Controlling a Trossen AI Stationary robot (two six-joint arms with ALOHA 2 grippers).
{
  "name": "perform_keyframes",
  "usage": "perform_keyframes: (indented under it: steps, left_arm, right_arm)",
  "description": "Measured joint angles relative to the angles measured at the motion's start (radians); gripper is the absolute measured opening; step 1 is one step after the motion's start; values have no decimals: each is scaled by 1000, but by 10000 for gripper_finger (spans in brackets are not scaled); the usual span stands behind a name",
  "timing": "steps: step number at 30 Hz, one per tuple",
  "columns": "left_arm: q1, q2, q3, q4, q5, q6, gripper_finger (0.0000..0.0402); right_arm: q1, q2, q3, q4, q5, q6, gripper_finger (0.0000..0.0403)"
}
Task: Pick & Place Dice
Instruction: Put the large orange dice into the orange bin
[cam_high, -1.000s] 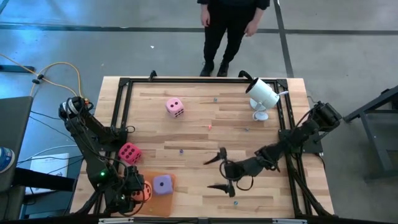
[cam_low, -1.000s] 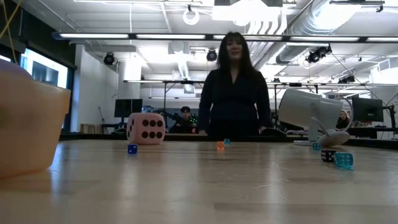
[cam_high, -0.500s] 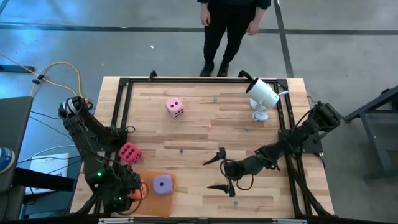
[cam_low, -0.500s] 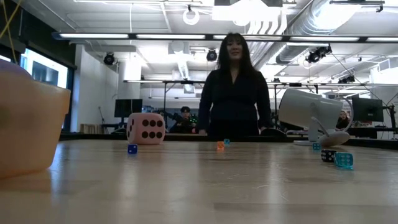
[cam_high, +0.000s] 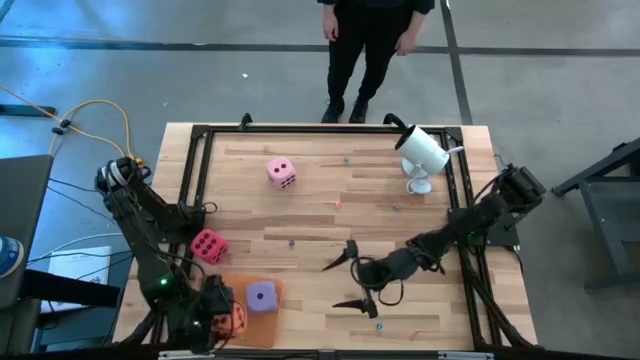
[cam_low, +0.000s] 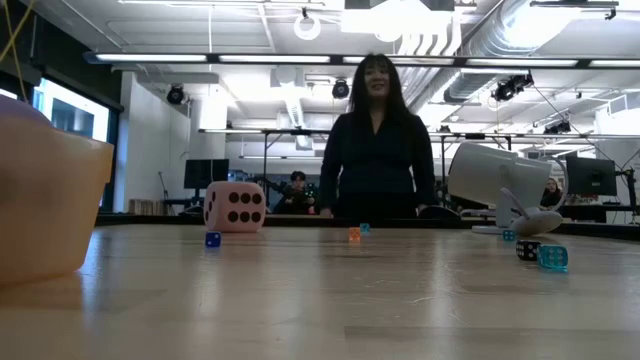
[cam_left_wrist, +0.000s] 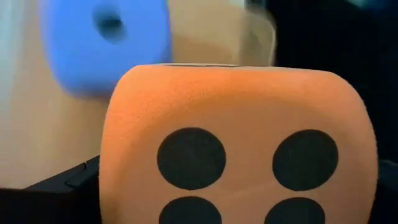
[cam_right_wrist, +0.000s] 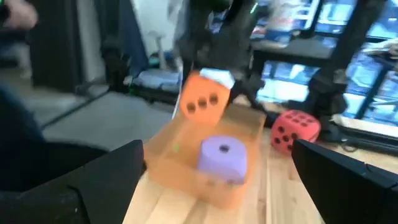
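The orange die (cam_high: 237, 320) hangs over the flat orange tray (cam_high: 268, 322) at the table's near left corner, with my left gripper (cam_high: 218, 316) spread wide around it. The right wrist view shows this die (cam_right_wrist: 204, 96) above the tray (cam_right_wrist: 186, 174). The purple die (cam_high: 262, 296) rests flat in the tray. On the wood beside the tray sits the magenta die (cam_high: 208, 245). The light pink die (cam_high: 281, 172) sits far back on the table. My right gripper (cam_high: 343, 283) hovers open near the table's middle, with nothing between its fingers. My left gripper has the orange die between its two fingers, which come slanting down from the table's left. The die fills the wrist view and hides the contact; only a dark finger (cam_left_wrist: 62, 186) shows beside its lower side (cam_left_wrist: 109, 180). The die hangs clear above the tray.
A white lamp-like device (cam_high: 422, 152) stands at the far right corner. Several tiny dice lie scattered on the wood, among them a blue one (cam_low: 212, 239) and a teal one (cam_low: 552, 258). A person (cam_high: 368, 50) stands beyond the far edge. A black frame (cam_high: 200, 160) rims the table.
My left gripper has risen a little and drifted toward the near edge, carrying the orange die over the tray. My right gripper has turned slightly in place and stays open.
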Motion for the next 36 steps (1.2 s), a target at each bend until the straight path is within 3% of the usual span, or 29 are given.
perform_keyframes:
  steps: [1, 4, 7, 15, 23, 30, 36]
  left_arm:
    - [-12, 7, -1, -29, -42, -25, 400]
    - [-5, 20, -10, -42, 84, -119, 400]
    - [-13, 17, -6, -51, -23, -47, 400]
    - [20, 32, -6, -56, -17, -32, 400]
    - [62, 28, 24, -54, -1, -21, 400]
    - [114, 27, 65, 14, -110, 141, 400]
    - [169, 27, 65, 23, -14, 147, 400]
  right_arm:
    - [-4, 10, -2, 5, -27, -9, 398]
    - [-11, 24, -2, 31, -54, -12, 398]
    - [-19, 25, -2, 32, -55, 1, 398]
    - [-32, 32, 24, 135, -60, -1, 398]
    - [-69, 230, 253, 94, -3, -1, 398]
    - [-82, 349, 427, 47, -30, -3, 398]
    - [-103, 442, 584, -15, -128, 19, 398]
